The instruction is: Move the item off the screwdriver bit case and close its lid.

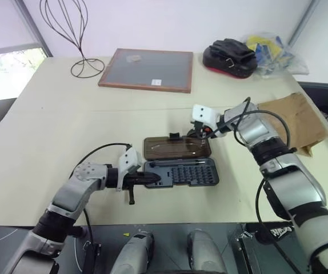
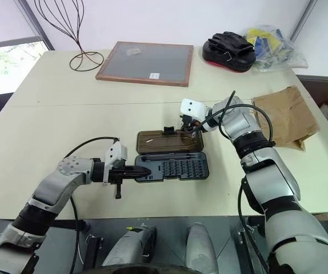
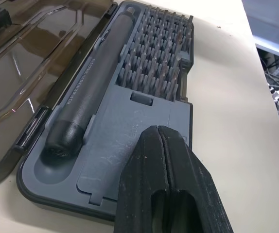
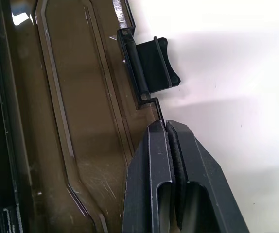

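A beige tabletop (image 1: 50,142) carries an open bit case (image 1: 181,172). Its smoky lid (image 1: 176,147) lies flat, folded back on the far side of the grey tray. The left tool (image 1: 159,178), fingers pressed together and holding nothing, rests on the tray's left end, just beside a dark screwdriver handle (image 3: 88,92). The right tool (image 4: 165,127), fingers also together and empty, sits at the lid's far edge, near the black latch tab (image 4: 156,65). The paper bag (image 1: 295,121) lies well to the right of that tool.
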`<action>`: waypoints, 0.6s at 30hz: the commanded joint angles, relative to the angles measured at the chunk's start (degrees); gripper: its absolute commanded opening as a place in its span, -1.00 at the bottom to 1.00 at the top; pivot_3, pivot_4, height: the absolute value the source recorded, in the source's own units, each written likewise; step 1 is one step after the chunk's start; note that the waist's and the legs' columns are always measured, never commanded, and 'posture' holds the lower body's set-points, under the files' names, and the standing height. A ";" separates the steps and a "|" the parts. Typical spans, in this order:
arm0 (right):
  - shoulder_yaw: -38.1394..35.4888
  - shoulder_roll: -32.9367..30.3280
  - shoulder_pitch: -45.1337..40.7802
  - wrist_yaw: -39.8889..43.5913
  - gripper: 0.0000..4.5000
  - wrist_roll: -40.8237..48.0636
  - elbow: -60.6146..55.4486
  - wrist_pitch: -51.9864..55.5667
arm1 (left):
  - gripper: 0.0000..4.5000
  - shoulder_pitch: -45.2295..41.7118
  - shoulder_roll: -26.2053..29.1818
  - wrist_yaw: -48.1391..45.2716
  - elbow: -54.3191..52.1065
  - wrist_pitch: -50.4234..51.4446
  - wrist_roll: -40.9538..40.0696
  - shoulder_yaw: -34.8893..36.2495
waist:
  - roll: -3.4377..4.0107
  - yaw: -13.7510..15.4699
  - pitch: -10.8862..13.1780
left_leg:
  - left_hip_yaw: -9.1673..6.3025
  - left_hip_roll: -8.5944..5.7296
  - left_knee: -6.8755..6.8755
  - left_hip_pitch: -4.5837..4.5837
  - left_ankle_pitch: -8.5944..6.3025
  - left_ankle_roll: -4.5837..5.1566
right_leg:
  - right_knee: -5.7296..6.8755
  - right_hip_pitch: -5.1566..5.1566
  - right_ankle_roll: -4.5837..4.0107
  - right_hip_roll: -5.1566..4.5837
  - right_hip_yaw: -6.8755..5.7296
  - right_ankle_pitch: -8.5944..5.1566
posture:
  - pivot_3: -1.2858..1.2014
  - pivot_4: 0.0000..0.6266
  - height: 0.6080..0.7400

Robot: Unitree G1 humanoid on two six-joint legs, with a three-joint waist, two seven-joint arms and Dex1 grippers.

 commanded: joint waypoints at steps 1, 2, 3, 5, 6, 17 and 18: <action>1.81 1.47 -0.60 0.08 -0.99 -2.42 5.80 -1.92 | -1.00 -0.14 -0.04 0.60 0.48 0.48 0.92 0.16 | 0.00 -0.09 0.00 | 0.00 0.00 0.00 0.03 0.00 0.00 | 0.00 0.03 0.00 0.00 0.00 0.00 | 0.03 -0.52 0.90; 1.80 1.88 -1.21 -0.34 -0.99 -2.76 7.40 -2.53 | -1.00 -0.06 -0.06 0.70 0.35 0.51 0.94 0.21 | -0.01 -0.23 0.00 | 0.00 0.00 0.00 0.05 0.00 0.00 | 0.00 0.05 0.00 0.01 0.00 0.00 | 0.03 -0.52 0.90; 1.79 2.28 -1.81 -0.79 -0.88 -3.10 8.97 -3.16 | -1.00 0.03 -0.07 0.80 0.21 0.53 0.97 0.27 | -0.01 -0.48 -0.01 | 0.00 0.01 0.00 0.09 0.00 0.00 | 0.00 0.09 0.00 0.01 0.00 0.00 | 0.03 -0.52 0.90; 1.75 2.97 -2.95 -1.50 -0.59 -3.83 11.81 -4.37 | -1.00 0.42 -0.02 1.06 -0.26 0.60 0.99 0.41 | -0.02 -0.69 -0.01 | -0.04 0.01 -0.01 0.14 0.00 0.00 | 0.01 0.13 -0.01 0.02 0.00 0.00 | 0.03 -0.52 0.90; 1.75 3.30 -3.47 -1.82 -0.39 -4.23 13.12 -4.98 | -1.00 0.67 0.02 1.22 -0.52 0.63 0.99 0.51 | 0.00 -0.80 -0.03 | -0.04 0.00 -0.02 0.12 0.00 -0.01 | 0.01 0.12 -0.01 0.01 0.00 0.00 | 0.03 -0.52 0.90; 2.20 4.82 -6.72 -3.23 0.97 -7.15 21.59 -10.26 | -1.00 2.18 -0.24 2.89 -1.57 0.58 0.97 0.97 | 0.00 -0.96 -0.05 | -0.06 0.00 -0.07 0.14 0.01 -0.01 | 0.00 0.13 -0.02 0.03 0.00 -0.01 | 0.03 -0.52 0.90; 2.36 4.86 -6.86 -3.13 0.97 -7.41 22.20 -10.43 | -1.00 2.19 -0.33 3.06 -1.55 0.51 1.00 0.92 | 0.01 -0.96 -0.05 | -0.07 0.00 -0.07 0.14 0.01 -0.02 | 0.01 0.13 -0.01 0.03 0.00 -0.01 | 0.03 -0.52 0.90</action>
